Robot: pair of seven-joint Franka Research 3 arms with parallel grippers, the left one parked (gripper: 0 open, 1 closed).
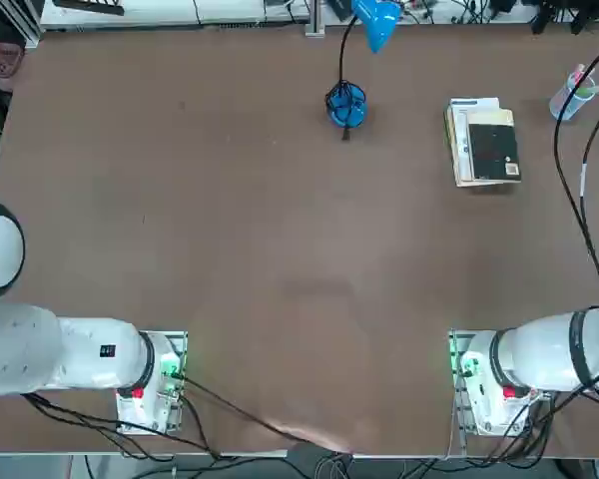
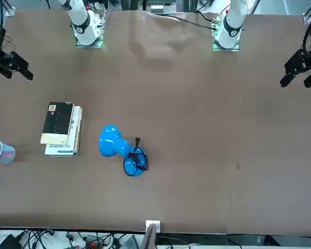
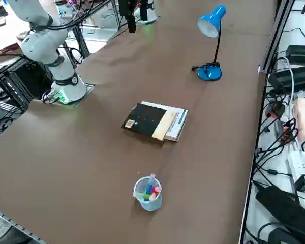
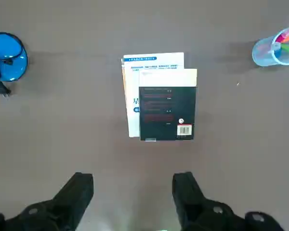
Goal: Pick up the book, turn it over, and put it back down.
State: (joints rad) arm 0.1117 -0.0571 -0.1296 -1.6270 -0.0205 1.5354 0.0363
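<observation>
A wide brown table (image 1: 230, 249) fills every view, mostly bare, its few objects gathered toward the far right corner from the robot's side. The white right arm (image 1: 559, 354) is folded near its base at the near edge, and its right gripper (image 4: 132, 192) hangs high above the table, well apart from everything, the two black fingers (image 4: 79, 190) spread wide with nothing between them; that height and open stance suggest the reach for the book has not begun. A blue desk lamp (image 1: 347, 100) stands near the far edge with its shade turned over the table and its cord coiled around its base. To its right lies a small stack: a white-covered book with blue lettering (image 4: 135, 84) underneath, too small to read, and on top of it the book (image 4: 167, 106) of the task, a thin black paperback with a pale tan band at its far end. It lies flat, face down, with faint lines of red print and a white barcode label in one corner, none of it legible. Resting on the stack raises its edges off the table, which probably eases a grasp. Further right, near the table's edge, stands a clear cup of coloured markers (image 4: 274, 48).
</observation>
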